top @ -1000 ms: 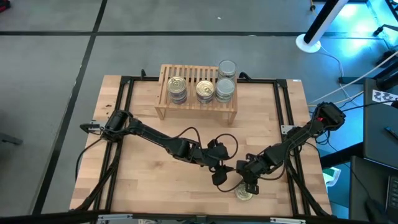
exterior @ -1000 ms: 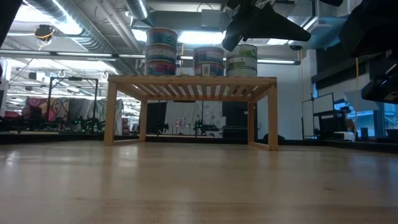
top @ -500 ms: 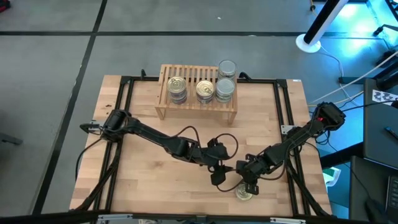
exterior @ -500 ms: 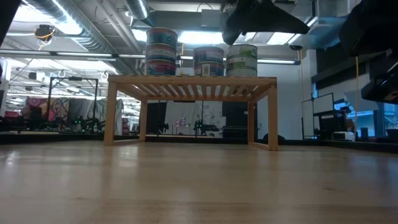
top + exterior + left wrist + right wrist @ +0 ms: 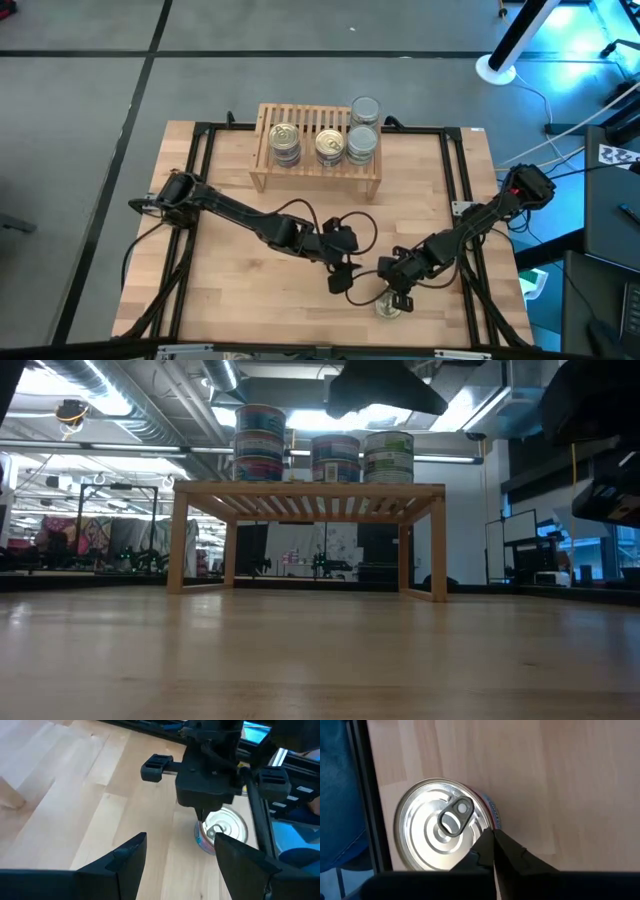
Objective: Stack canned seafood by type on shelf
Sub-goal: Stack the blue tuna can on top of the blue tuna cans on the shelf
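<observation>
Here, left tool (image 5: 338, 279) hovers released over the tabletop (image 5: 230, 290), shelf (image 5: 316, 148) with stacked tins far ahead | silver-lidded tin (image 5: 389, 307) just right of it, near the tabletop's front edge | right tool (image 5: 398, 297) clenched, fingertips (image 5: 493, 841) pinching the tin's rim.

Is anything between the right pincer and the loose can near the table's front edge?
Nothing visible. The right pincer, shut, hangs directly over the silver-lidded can, its tips pinching the lid's rim.
</observation>
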`<move>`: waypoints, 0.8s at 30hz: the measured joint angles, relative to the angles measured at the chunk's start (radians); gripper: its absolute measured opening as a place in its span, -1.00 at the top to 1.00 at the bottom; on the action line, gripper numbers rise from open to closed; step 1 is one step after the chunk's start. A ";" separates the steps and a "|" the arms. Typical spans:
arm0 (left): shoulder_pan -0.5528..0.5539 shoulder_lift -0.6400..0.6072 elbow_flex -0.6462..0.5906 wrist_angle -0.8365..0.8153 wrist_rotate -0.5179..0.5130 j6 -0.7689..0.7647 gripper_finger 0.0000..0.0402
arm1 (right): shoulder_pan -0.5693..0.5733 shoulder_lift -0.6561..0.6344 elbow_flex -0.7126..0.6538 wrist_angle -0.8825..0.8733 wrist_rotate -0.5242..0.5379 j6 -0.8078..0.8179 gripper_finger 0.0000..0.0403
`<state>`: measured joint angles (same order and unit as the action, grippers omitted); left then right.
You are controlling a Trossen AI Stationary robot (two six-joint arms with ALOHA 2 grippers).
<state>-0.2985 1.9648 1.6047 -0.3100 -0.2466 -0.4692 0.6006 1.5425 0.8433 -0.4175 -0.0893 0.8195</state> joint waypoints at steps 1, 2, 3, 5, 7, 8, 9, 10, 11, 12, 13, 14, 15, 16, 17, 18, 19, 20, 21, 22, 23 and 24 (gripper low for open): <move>0.001 -0.007 0.000 -0.013 0.000 0.000 -0.13 | -0.003 0.000 0.000 0.000 0.001 0.000 0.97; 0.002 -0.018 0.000 -0.042 0.003 0.000 -0.13 | -0.010 0.000 0.000 0.003 0.002 -0.001 0.98; 0.004 -0.024 0.000 -0.070 0.005 -0.005 -0.13 | -0.018 0.000 0.000 0.006 0.002 -0.002 0.99; 0.005 -0.043 0.000 -0.109 0.009 -0.027 -0.13 | -0.038 0.000 0.000 0.010 0.003 -0.006 0.98; 0.006 -0.061 0.000 -0.160 0.010 -0.049 -0.13 | -0.065 0.000 -0.001 0.014 0.004 -0.010 0.98; 0.006 -0.067 0.000 -0.183 0.011 -0.054 -0.13 | -0.079 0.001 -0.001 0.020 0.005 -0.014 0.99; 0.006 -0.076 0.000 -0.208 0.011 -0.057 -0.13 | -0.094 0.001 -0.001 0.023 0.008 -0.017 0.99; 0.006 -0.085 0.000 -0.237 0.012 -0.063 -0.13 | -0.108 0.001 -0.001 0.025 0.009 -0.018 0.99; 0.006 -0.094 0.000 -0.257 0.013 -0.076 -0.13 | -0.124 0.002 -0.001 0.027 0.009 -0.018 0.99; 0.006 -0.105 0.000 -0.273 0.014 -0.091 -0.13 | -0.141 0.002 -0.001 0.027 0.009 -0.021 0.99; 0.006 -0.114 0.000 -0.293 0.014 -0.109 -0.13 | -0.156 0.002 -0.001 0.028 0.010 -0.029 0.99; 0.006 -0.123 0.000 -0.312 0.015 -0.126 -0.13 | -0.172 0.002 -0.001 0.029 0.010 -0.041 0.99; 0.006 -0.131 0.000 -0.330 0.017 -0.141 -0.13 | -0.187 0.002 -0.001 0.031 0.010 -0.053 0.99; 0.005 -0.138 0.000 -0.352 0.018 -0.158 -0.13 | -0.203 0.002 -0.001 0.032 0.010 -0.063 0.99; 0.004 -0.146 0.000 -0.383 0.019 -0.175 -0.13 | -0.219 0.002 -0.001 0.032 0.010 -0.068 0.99; 0.001 -0.153 0.000 -0.413 0.021 -0.194 -0.13 | -0.234 0.002 -0.001 0.032 0.010 -0.069 0.99; -0.003 -0.162 0.000 -0.441 0.023 -0.217 -0.13 | -0.250 0.002 -0.001 0.033 0.010 -0.069 0.99; -0.007 -0.168 0.000 -0.465 0.022 -0.244 -0.13 | -0.264 0.002 -0.001 0.034 0.010 -0.070 1.00; -0.012 -0.174 0.000 -0.490 0.025 -0.271 -0.13 | -0.277 0.002 -0.001 0.034 0.010 -0.071 1.00; -0.018 -0.177 0.000 -0.523 0.031 -0.295 -0.13 | -0.290 0.002 -0.001 0.033 0.010 -0.071 1.00; -0.027 -0.177 0.000 -0.541 0.036 -0.318 -0.13 | -0.303 0.002 -0.001 0.033 0.010 -0.074 1.00; -0.035 -0.176 -0.001 -0.545 0.051 -0.341 -0.13 | -0.315 0.002 -0.001 0.033 0.009 -0.086 1.00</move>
<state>-0.3336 1.7888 1.6042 -0.8550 -0.1958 -0.8099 0.2858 1.5440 0.8425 -0.3842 -0.0799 0.7340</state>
